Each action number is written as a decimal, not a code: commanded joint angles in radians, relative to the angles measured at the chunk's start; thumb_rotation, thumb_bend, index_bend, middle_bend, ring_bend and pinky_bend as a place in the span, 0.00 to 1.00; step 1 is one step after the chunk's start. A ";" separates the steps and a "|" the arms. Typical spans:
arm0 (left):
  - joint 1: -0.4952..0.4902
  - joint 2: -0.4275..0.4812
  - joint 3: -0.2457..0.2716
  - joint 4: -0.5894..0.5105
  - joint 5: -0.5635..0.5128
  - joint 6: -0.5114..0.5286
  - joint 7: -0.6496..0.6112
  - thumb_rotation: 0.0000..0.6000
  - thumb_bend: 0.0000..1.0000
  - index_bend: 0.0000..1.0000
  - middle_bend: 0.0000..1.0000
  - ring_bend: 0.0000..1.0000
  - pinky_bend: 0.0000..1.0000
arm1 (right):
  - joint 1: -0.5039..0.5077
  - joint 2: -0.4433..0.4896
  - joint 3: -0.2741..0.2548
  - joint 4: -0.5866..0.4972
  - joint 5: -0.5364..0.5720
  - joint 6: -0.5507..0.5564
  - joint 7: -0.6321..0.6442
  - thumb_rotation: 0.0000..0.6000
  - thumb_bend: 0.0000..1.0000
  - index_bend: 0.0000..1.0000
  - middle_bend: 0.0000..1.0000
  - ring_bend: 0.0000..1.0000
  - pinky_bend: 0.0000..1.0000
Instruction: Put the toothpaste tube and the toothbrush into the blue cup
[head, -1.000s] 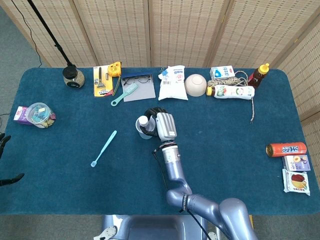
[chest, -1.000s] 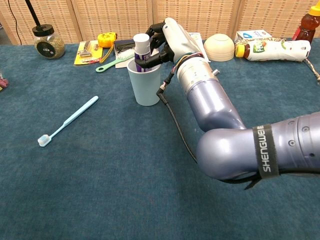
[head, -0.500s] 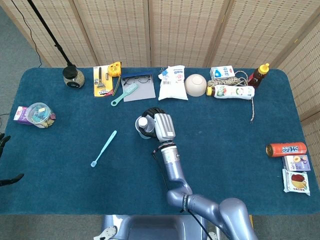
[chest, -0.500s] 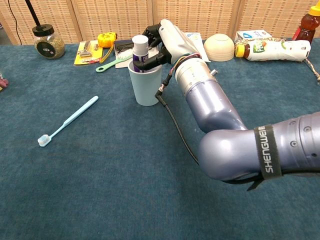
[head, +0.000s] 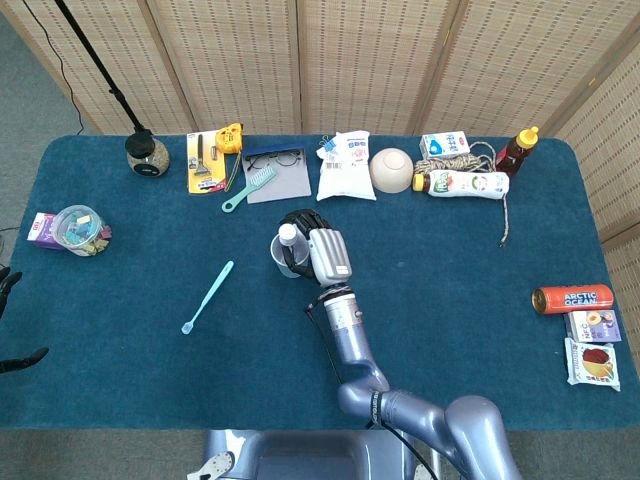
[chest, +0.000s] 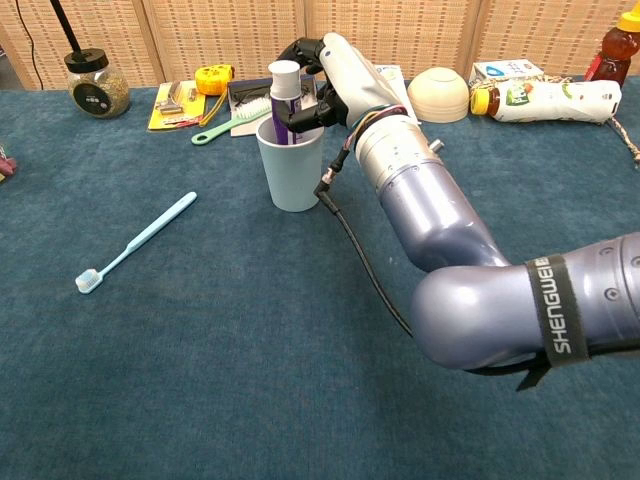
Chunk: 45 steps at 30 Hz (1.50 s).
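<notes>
The blue cup (chest: 290, 178) stands mid-table, also seen in the head view as the cup (head: 281, 263). The toothpaste tube (chest: 285, 88), purple with a white cap up, stands nearly upright inside it. My right hand (chest: 335, 72) reaches over the cup's rim from the right and its dark fingers grip the tube; from above the right hand (head: 323, 251) covers part of the cup. The light-blue toothbrush (chest: 136, 243) lies flat on the cloth to the cup's left, head toward me, apart from both hands. Dark fingertips of my left hand (head: 8, 283) show spread at the far left edge, holding nothing.
Behind the cup lie a green comb (chest: 225, 123), a tool card (chest: 175, 103), glasses on a grey pouch (head: 275, 170), a white packet (head: 346, 165) and a bowl (chest: 438, 92). A jar (chest: 95, 85) stands back left. Bottles (chest: 545, 100) and snacks (head: 590, 345) lie on the right.
My right hand has shifted slightly over the cup, and the tube now stands a little higher and more upright in it. The toothbrush has not moved.
</notes>
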 joint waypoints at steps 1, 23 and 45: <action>0.000 0.000 0.001 -0.001 0.001 0.000 0.001 1.00 0.00 0.00 0.00 0.00 0.00 | -0.008 0.008 -0.008 -0.013 -0.012 0.009 0.005 1.00 0.46 0.30 0.25 0.17 0.24; -0.007 -0.011 0.009 0.000 0.027 0.001 0.024 1.00 0.00 0.00 0.00 0.00 0.00 | -0.162 0.376 -0.049 -0.511 -0.095 0.053 -0.101 1.00 0.46 0.15 0.12 0.08 0.16; -0.210 -0.159 0.082 0.402 0.448 0.003 -0.037 1.00 0.02 0.00 0.00 0.00 0.00 | -0.667 1.109 -0.443 -0.726 -0.271 0.141 -0.061 1.00 0.00 0.00 0.00 0.00 0.00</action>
